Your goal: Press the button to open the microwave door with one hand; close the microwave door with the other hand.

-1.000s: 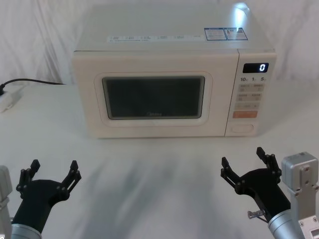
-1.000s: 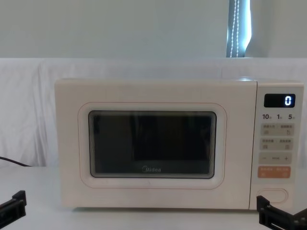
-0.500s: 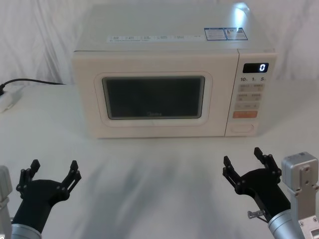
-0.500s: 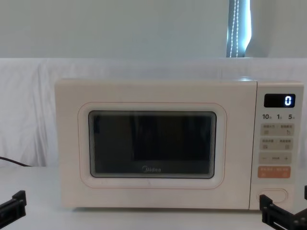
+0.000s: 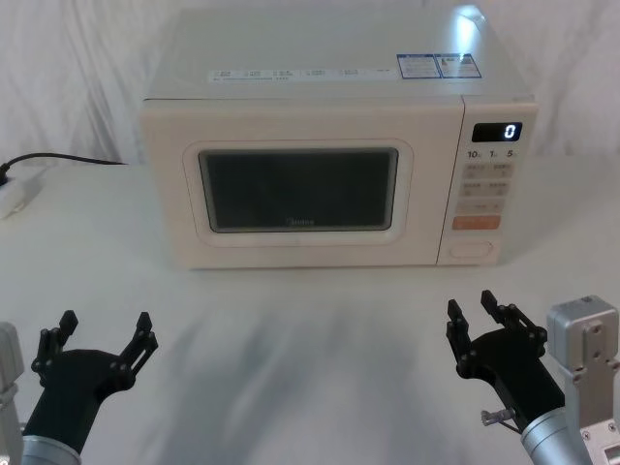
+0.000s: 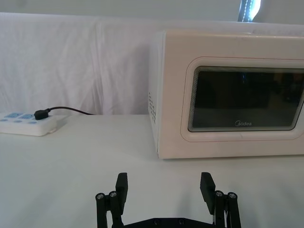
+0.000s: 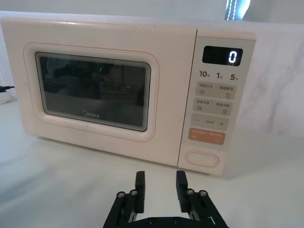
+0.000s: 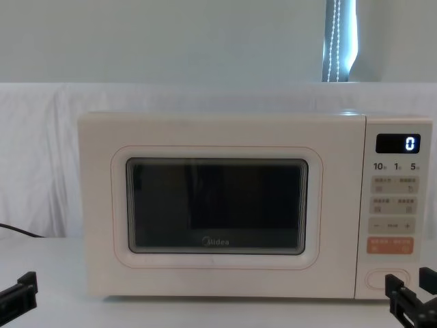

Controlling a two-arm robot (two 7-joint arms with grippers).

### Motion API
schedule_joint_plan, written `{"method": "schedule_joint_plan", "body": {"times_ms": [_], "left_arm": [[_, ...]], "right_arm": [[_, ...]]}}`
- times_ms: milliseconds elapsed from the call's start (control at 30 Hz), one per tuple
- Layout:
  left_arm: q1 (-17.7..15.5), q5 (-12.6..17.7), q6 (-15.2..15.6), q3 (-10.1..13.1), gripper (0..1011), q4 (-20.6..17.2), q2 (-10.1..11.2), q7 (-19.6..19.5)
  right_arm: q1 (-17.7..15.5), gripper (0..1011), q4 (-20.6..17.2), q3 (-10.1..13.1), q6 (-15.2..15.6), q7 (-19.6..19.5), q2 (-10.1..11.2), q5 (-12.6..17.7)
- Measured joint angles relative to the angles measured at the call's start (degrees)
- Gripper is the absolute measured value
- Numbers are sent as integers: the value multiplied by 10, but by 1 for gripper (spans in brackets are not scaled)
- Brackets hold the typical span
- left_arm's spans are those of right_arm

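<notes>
Right black angular hand [image 5: 475, 313], fingers slightly apart, faces my smooth cream pill-shaped button [image 7: 202, 159]; left black hand [image 5: 105, 330] spread wide over bare white table.

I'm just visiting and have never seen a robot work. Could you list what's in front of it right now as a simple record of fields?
microwave: cream-white, on a white table, display reads 0
microwave door: shut, dark window
button: oval, lowest on the panel, untouched
right tool: low over the table in front of the panel, fingers narrowly apart, holding nothing
left tool: low at the near left, fingers spread wide, holding nothing
power strip: left of the microwave, one black plug in it
</notes>
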Motion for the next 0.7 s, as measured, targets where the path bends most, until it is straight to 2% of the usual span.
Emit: {"method": "schedule_joint_plan", "body": {"times_ms": [67, 100, 400, 433, 533, 700], "left_arm": [[0, 0, 0, 0, 1001, 0, 0, 0], [0, 0, 0, 0, 1001, 0, 0, 0], [0, 0, 0, 0, 1001, 0, 0, 0], [0, 0, 0, 0, 1001, 0, 0, 0], [0, 0, 0, 0, 1001, 0, 0, 0], [0, 0, 0, 0, 1001, 0, 0, 0]], "right_arm": [[0, 411, 0, 0, 0, 0, 0, 0], [0, 355, 0, 0, 0, 0, 0, 0], [0, 101, 0, 0, 0, 0, 0, 0], [0, 45, 0, 0, 0, 0, 0, 0], [0, 2, 0, 0, 0, 0, 0, 0], [0, 0, 0, 0, 0, 0, 0, 0]]}}
